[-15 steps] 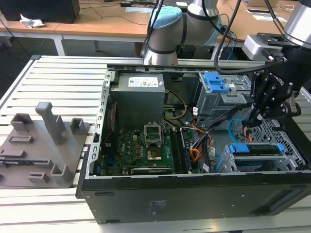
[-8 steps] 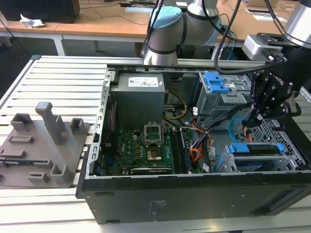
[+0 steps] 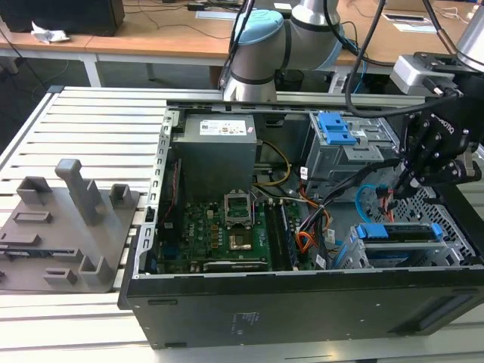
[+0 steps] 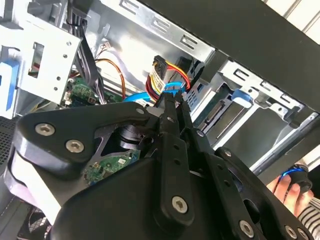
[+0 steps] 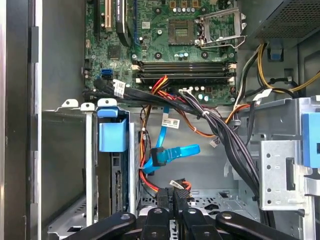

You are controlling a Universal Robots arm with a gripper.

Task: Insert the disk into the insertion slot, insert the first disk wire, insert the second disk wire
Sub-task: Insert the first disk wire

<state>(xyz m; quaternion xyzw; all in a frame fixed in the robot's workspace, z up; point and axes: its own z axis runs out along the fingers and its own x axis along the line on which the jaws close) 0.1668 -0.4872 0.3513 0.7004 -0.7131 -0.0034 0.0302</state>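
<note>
One step looks settled in the exterior view: the disk (image 3: 397,233) lies down in the insertion slot (image 3: 448,238) at the case's corner on the exterior view's right. The gripper (image 3: 403,180) hangs just above it, over a tangle of red and blue leads.

On to the first wrist view. The gripper (image 5: 172,196) has its fingers drawn almost together, and they appear to nip the end of the first disk wire (image 5: 150,181), whose red-orange run leads right into the tips. The second disk wire (image 5: 172,151) loops free just beyond, its dark plug hanging unattached. The disk's blue carrier tab (image 5: 111,136) stands in the slot beside them.

Now the second wrist view: same narrow pinch at the gripper (image 4: 174,100), red-orange strands (image 4: 175,70) at the tips, blue cable (image 4: 135,96) behind. A person's hand (image 4: 292,187) rests outside the case.

Judging by this, the disk is in, while neither wire looks plugged in yet.
</note>
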